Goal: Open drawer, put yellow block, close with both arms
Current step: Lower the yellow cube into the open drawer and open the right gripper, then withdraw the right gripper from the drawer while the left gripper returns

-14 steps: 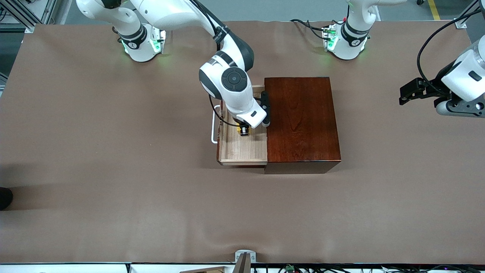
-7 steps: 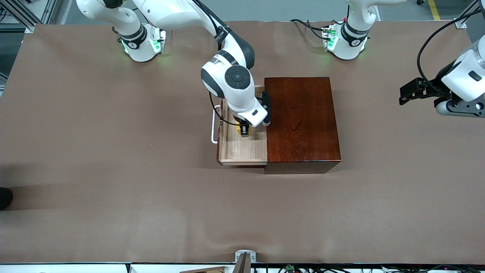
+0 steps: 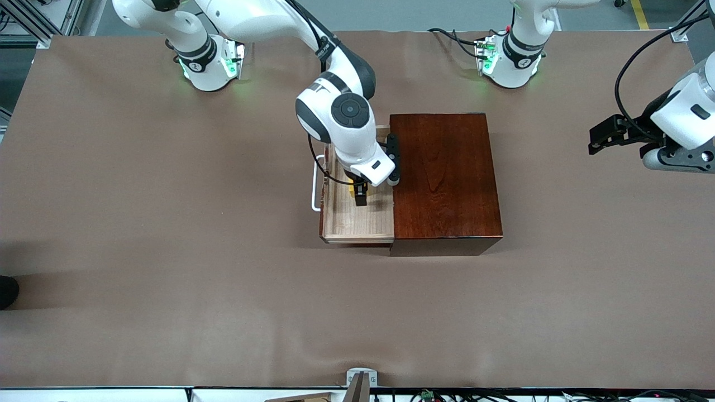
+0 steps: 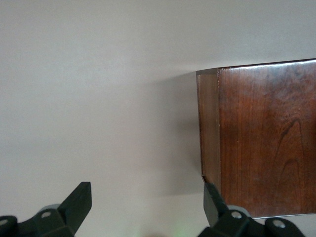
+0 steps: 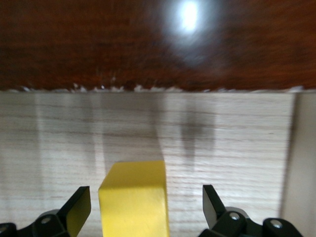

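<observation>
Right end effector (image 5: 143,210) open around the yellow block (image 5: 134,197) in the open drawer (image 3: 357,220); left end effector (image 4: 145,207) open, waiting above the bench (image 3: 167,223).

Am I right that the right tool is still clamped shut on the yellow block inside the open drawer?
Not quite. The right tool is open: in the right wrist view its fingers stand apart from the yellow block, with a gap on at least one side. The rest holds: the block sits in the open drawer of the wooden box.
</observation>
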Available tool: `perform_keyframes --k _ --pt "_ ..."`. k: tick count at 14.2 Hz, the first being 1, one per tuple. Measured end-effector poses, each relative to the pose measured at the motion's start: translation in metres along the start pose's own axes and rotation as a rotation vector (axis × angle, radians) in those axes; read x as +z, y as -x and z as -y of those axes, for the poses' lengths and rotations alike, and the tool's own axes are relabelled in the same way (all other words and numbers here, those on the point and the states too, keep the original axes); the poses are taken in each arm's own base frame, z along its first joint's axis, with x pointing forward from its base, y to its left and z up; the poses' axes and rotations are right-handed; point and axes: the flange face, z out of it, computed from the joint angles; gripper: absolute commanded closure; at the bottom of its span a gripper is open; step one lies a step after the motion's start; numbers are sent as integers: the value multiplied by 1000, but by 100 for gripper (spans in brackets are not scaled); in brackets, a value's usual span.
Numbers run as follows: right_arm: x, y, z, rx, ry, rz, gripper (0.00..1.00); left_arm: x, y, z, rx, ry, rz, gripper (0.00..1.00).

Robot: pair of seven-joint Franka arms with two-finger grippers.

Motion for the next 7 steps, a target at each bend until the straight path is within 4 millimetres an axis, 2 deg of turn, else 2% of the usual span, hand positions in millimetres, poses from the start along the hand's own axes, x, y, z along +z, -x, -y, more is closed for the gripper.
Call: perform_keyframes --k 4,5,7 --pt "-60 11 -6 26 28 -15 0 0 0 0 0 0 1 0" --pt "-72 23 -13 54 28 -4 0 0 0 0 0 0 1 0" --pt "-89 61 -37 130 14 32 0 0 0 -1 1 0 1 0"
